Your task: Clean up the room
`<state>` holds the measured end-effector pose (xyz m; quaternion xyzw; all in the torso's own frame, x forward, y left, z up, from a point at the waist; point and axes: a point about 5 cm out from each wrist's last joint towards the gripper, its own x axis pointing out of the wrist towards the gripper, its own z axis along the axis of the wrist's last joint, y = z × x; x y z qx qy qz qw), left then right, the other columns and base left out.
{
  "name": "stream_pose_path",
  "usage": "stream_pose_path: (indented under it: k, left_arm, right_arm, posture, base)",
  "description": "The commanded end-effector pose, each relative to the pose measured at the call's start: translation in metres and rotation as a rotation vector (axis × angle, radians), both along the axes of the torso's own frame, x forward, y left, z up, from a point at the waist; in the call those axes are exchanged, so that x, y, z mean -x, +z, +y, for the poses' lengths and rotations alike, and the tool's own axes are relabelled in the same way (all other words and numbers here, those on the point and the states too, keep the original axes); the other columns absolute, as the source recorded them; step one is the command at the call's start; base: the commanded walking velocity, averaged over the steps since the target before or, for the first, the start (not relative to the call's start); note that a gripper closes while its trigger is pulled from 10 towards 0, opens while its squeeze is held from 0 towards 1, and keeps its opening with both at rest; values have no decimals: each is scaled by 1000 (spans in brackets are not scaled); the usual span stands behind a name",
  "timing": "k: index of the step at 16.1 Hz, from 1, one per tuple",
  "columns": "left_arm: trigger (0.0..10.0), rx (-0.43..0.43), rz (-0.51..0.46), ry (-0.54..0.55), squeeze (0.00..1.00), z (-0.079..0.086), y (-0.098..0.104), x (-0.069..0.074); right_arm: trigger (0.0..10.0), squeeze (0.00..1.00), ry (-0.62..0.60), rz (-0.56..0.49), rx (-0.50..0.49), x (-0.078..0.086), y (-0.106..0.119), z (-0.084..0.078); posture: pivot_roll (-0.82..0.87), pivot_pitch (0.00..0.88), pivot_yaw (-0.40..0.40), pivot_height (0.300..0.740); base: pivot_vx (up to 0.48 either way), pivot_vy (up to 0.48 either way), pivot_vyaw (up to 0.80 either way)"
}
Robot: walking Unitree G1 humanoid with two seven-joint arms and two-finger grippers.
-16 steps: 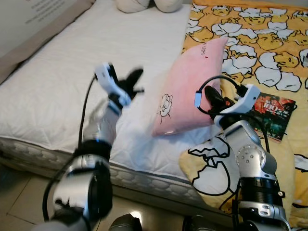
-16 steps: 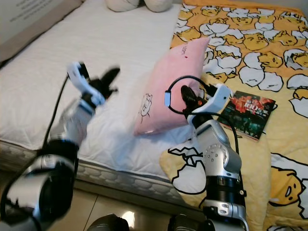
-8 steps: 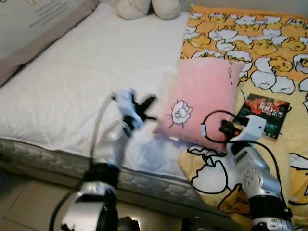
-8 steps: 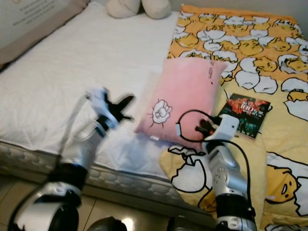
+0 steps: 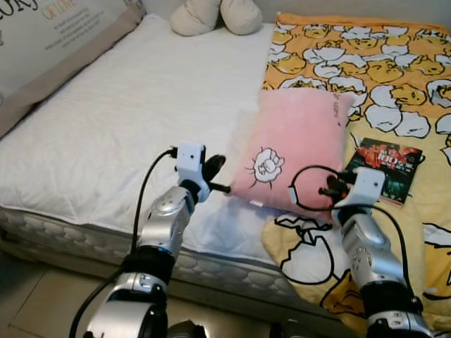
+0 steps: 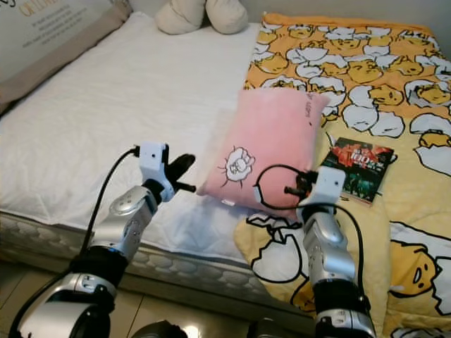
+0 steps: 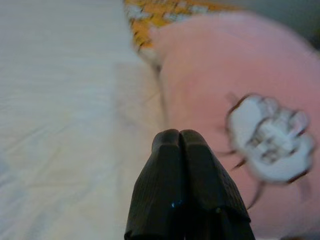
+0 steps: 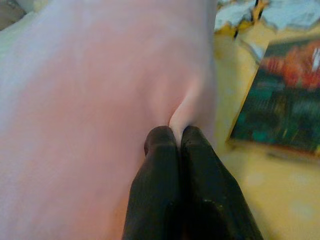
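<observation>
Your right gripper (image 8: 176, 136) pinches a fold of the pink pillow (image 5: 292, 151), which lies flat on the bed (image 5: 106, 127) beside the book (image 5: 386, 160), while your left gripper (image 5: 213, 171), closed and empty, waits just beside its corner.

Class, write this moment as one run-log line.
right gripper: shut on pink pillow | left gripper: shut, empty | pillow: flat on bed

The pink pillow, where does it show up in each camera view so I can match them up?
Left eye: pillow at centre-right, across the sheet and blanket edge.
Right eye: pillow at centre.
Left wrist: at right, beyond the shut left gripper.
Right wrist: pinched by the right gripper, book beside it.
Shared landmark: the pillow's sheep picture, in both eye views and the left wrist view.
</observation>
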<state>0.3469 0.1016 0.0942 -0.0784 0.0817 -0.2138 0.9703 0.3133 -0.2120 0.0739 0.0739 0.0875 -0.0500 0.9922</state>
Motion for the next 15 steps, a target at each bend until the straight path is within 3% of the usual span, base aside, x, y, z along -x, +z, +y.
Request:
stream_pose_path:
  k: [1, 3, 4, 6, 7, 10, 15]
  left_arm:
    - [10000, -56, -42, 20, 0, 9, 8, -7]
    - [10000, -109, -78, 36, 0, 16, 14, -12]
    - [10000, -159, -156, 74, 0, 20, 23, -14]
    - [10000, -210, -243, 102, 0, 18, 29, -10]
    - [10000, -204, -288, 114, 1000, 16, 32, -5]
    - [10000, -145, -308, 111, 1000, 9, 30, 8]
    - [10000, -167, -323, 92, 1000, 7, 30, 9]
  right_arm:
    - [10000, 1000, -3, -22, 53, -3, 4, -1]
    - [10000, 1000, -50, -131, 140, -4, 19, -3]
    - [10000, 1000, -54, -244, 214, -4, 33, 2]
    - [10000, 1000, -92, -289, 257, 0, 36, 5]
    - [10000, 1000, -132, -309, 270, 5, 36, 5]
    - [10000, 1000, -110, -361, 308, 14, 35, 18]
    - [10000, 1000, -30, -330, 299, 12, 29, 31]
  posture:
    - [-109, 9, 67, 716]
    - [-113, 0, 67, 716]
    - [-101, 0, 65, 716]
    - [-91, 0, 66, 716]
    - [-78, 0, 60, 716]
    - [-62, 0, 45, 716]
    - [-78, 0, 29, 716]
  base:
    - [0, 0, 0]
    - [0, 0, 0]
    - [0, 0, 0]
    - [0, 0, 0]
    - [0, 0, 0]
    - [0, 0, 0]
    - [0, 0, 0]
